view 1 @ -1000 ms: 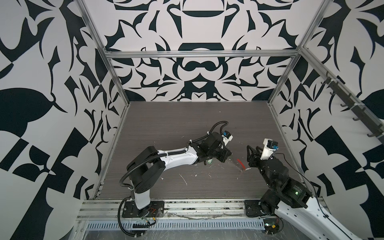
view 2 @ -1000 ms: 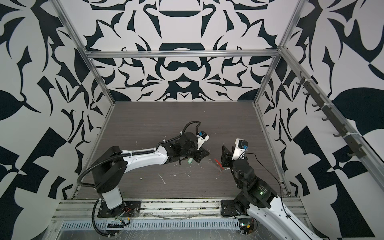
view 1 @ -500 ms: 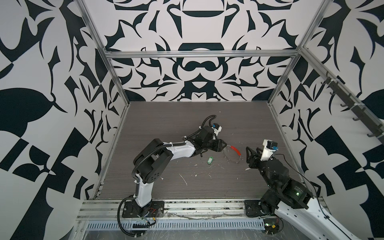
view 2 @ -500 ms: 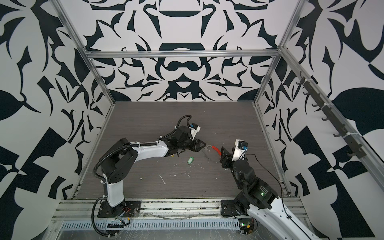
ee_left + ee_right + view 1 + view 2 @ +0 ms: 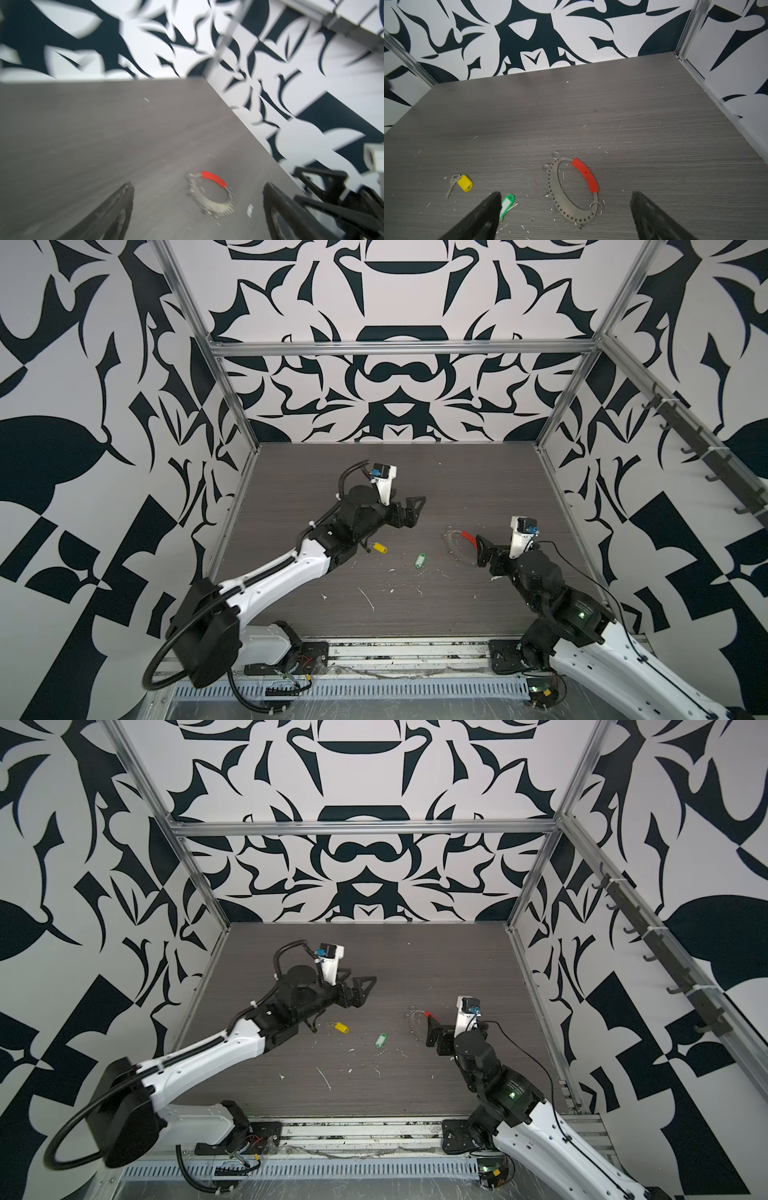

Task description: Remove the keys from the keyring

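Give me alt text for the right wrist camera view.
A metal keyring with a red sleeve lies flat on the grey table ahead of the open right pincer. A yellow-tagged key and a green-tagged key lie loose beside it.

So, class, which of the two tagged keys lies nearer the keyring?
The green key. It lies between the yellow key and the keyring, so the yellow one is farther off. Neither key is on the ring.
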You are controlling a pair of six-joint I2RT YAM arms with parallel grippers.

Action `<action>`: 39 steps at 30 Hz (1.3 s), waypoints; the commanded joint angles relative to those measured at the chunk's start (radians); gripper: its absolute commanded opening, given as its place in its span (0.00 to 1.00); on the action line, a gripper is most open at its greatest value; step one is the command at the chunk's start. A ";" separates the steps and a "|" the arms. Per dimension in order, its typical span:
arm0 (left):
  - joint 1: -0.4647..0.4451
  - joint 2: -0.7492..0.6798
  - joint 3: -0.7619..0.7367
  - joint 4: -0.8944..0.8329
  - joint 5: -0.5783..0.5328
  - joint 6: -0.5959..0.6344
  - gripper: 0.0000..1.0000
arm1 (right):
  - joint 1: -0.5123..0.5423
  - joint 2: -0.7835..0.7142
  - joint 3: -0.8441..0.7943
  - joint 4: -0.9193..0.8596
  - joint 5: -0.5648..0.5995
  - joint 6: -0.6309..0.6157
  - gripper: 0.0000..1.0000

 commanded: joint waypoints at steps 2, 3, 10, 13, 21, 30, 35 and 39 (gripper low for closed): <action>0.084 -0.158 -0.069 -0.072 -0.293 0.118 0.99 | 0.000 0.056 0.074 0.035 0.020 -0.006 1.00; 0.120 -0.195 -0.083 -0.074 -0.340 0.128 0.99 | -0.001 0.060 0.074 0.043 0.020 0.005 1.00; 0.475 -0.254 -0.149 -0.080 -0.384 0.173 0.99 | -0.001 0.036 0.024 0.139 -0.024 0.019 1.00; 0.605 -0.144 -0.191 -0.017 -0.327 0.180 0.99 | -0.001 0.003 -0.004 0.173 -0.017 0.022 0.99; 0.704 0.120 -0.347 0.285 -0.301 0.290 0.99 | -0.001 0.019 0.036 0.090 0.067 0.054 1.00; 0.724 0.288 -0.427 0.539 -0.168 0.383 0.99 | -0.003 0.094 0.027 0.204 0.169 0.007 0.99; 0.800 0.332 -0.508 0.716 -0.133 0.285 0.99 | -0.008 0.147 -0.014 0.408 0.363 -0.234 0.99; 0.802 0.316 -0.494 0.654 -0.129 0.281 0.99 | -0.083 0.248 -0.091 0.722 0.422 -0.566 0.99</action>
